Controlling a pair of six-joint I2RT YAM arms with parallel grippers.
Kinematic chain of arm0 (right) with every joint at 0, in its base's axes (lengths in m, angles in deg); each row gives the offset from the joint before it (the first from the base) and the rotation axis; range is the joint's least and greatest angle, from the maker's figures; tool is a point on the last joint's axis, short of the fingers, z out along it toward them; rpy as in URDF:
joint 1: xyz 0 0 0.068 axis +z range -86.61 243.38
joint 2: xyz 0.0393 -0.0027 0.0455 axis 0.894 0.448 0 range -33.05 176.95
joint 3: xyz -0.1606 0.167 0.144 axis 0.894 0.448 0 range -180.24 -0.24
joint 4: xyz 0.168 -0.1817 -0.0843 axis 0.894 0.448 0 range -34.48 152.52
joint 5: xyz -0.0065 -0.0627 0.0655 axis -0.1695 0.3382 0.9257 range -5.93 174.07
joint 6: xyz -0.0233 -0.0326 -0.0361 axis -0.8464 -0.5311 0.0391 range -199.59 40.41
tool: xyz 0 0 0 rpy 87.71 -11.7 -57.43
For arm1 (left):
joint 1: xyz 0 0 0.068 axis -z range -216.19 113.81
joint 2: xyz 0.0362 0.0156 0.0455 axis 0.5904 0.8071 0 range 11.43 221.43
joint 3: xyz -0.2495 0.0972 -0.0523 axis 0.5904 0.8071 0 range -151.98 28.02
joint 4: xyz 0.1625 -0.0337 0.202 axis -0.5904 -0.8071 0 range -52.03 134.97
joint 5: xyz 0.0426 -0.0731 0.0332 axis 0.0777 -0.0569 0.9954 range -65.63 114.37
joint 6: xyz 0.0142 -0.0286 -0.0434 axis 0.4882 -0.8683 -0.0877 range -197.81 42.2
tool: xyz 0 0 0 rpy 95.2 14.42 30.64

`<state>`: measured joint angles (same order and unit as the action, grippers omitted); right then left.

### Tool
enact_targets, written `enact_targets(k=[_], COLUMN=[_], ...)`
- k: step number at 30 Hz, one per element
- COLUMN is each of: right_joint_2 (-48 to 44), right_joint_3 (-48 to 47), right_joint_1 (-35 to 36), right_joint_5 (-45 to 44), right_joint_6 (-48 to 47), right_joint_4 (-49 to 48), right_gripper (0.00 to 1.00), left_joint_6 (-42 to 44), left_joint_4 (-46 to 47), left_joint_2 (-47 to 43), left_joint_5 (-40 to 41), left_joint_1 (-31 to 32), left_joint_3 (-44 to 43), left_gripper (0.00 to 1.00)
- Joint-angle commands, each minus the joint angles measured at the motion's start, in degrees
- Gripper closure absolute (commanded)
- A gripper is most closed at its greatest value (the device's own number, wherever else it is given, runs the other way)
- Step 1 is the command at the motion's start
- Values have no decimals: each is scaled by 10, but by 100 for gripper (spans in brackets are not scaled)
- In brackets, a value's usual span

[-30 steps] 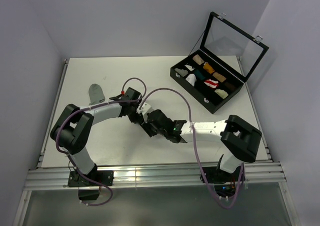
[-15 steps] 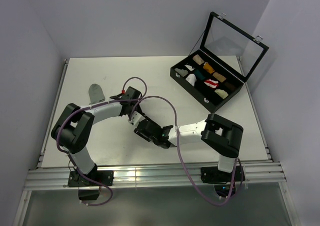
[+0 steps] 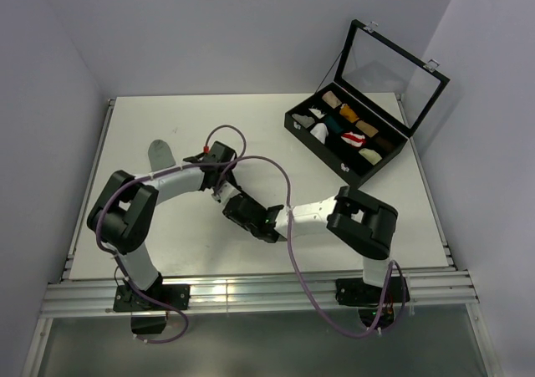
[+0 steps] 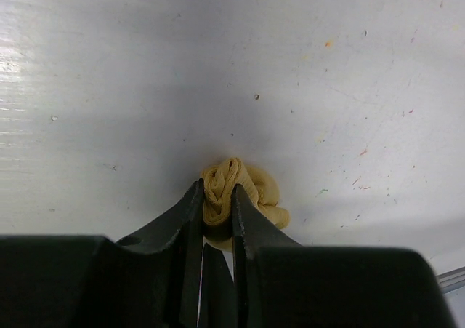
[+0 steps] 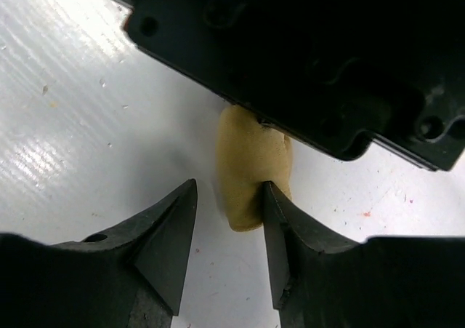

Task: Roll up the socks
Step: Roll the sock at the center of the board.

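The mustard-yellow sock point(image 4: 259, 190) lies bunched on the white table, and my left gripper point(image 4: 216, 191) is shut on its folded end. In the right wrist view the same sock point(image 5: 251, 161) pokes out from under the left gripper's black body. My right gripper point(image 5: 229, 190) is open round the sock's tip, the right finger touching it and the left finger a little apart. In the top view the two grippers meet at mid-table, left gripper point(image 3: 221, 191) and right gripper point(image 3: 233, 206), and hide the sock. A grey sock point(image 3: 160, 153) lies flat at the left. A white sock is in the black case at the back right.
A black compartmented case point(image 3: 322, 153) holding several small fabric rolls stands at the back right, its glass lid point(image 3: 389, 66) raised. Both arms' cables loop above the table's middle. The right arm's elbow point(image 3: 361, 220) hangs over the near right part of the table.
The right arm has swung left, bringing its gripper up against the left gripper and the sock, and its jaws have narrowed a little. The left gripper has held still.
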<state>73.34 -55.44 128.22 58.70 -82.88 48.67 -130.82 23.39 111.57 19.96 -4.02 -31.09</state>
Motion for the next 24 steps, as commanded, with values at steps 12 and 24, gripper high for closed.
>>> enact_targets(k=[12, 24], right_joint_2=[73, 36], right_joint_3=[-19, -6], right_joint_1=[-100, -150], right_joint_5=[192, 313], right_joint_6=[102, 142], right_joint_4=[135, 159], right_gripper=[100, 100], left_joint_6=[25, 3], left_joint_4=[-20, -6], left_joint_2=[-5, -83], left_joint_5=[-42, -17], left_joint_1=[-24, -89], left_joint_3=[-23, -5], left_gripper=[70, 36])
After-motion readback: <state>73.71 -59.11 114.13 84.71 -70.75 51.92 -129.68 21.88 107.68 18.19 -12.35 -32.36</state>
